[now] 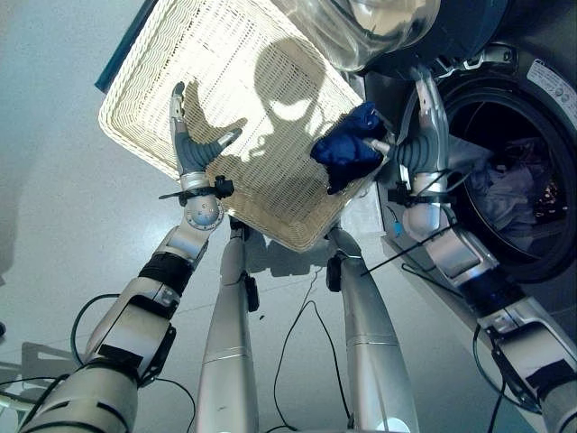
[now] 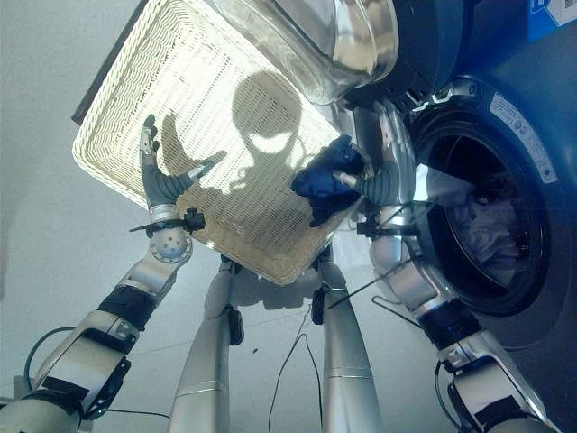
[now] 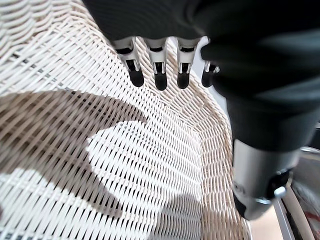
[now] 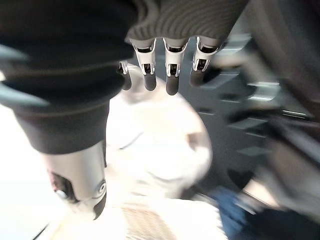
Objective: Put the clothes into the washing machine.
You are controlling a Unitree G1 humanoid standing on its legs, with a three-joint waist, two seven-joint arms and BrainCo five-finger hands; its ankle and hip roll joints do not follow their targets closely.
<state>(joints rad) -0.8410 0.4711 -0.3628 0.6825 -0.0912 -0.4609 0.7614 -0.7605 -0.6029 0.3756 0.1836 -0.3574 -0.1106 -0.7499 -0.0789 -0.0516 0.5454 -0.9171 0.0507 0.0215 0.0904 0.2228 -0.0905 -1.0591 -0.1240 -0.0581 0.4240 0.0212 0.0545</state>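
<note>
A: Going left to right, what's there?

B: The left hand (image 1: 191, 147) hovers over the pale wicker basket (image 1: 225, 72), fingers straight and spread, holding nothing. The basket bottom under it is bare weave. At the basket's right edge lies a dark blue garment (image 1: 345, 149), draped half over the rim. Just beside it is the right hand (image 1: 428, 135), fingers straight and relaxed; its thumb hovers above the cloth, but I judge it not yet a grip.

A: And the machine?

B: The washing machine (image 2: 505, 171) stands at the far right, its round glass door (image 2: 347, 41) swung open above the basket. Pale laundry (image 2: 482, 230) already lies inside the drum.

A: So how far along?

B: Well on, I'd say. Some clothes are in, and the blue garment looks like the last piece left in the basket. It needs grasping and carrying into the drum.

A: Any writing?

B: A label sits on the machine's front beside the opening, its print too small to read.
</note>
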